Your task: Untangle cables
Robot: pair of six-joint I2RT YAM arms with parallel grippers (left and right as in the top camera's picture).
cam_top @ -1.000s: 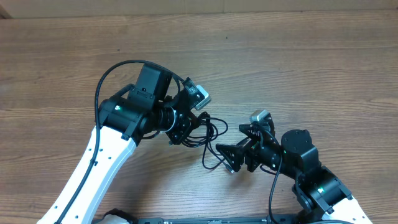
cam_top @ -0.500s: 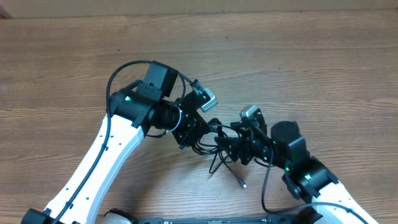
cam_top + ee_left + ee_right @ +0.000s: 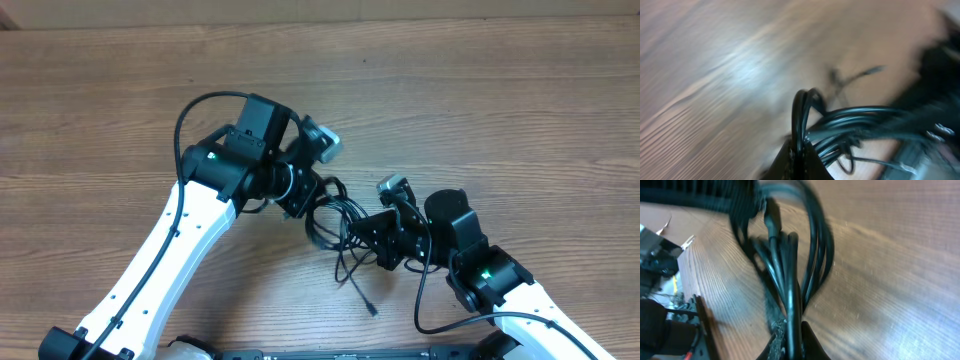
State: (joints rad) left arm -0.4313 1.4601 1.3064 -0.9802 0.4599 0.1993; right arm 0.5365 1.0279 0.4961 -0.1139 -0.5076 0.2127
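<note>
Overhead, the right gripper (image 3: 362,233) has swung in and clamped the thin black tangled cables (image 3: 335,212) over the wooden table (image 3: 500,100). Left wrist: left gripper (image 3: 800,152) pinches strands. Right wrist: bundle looks knotted; separating seems barely begun.

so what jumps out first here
The tangle of black cables lies mid-table, pinched between both arms: the left gripper is shut on it from one side and the right gripper from the other. One loose strand ending in a plug trails toward the near edge of the wooden table.
</note>
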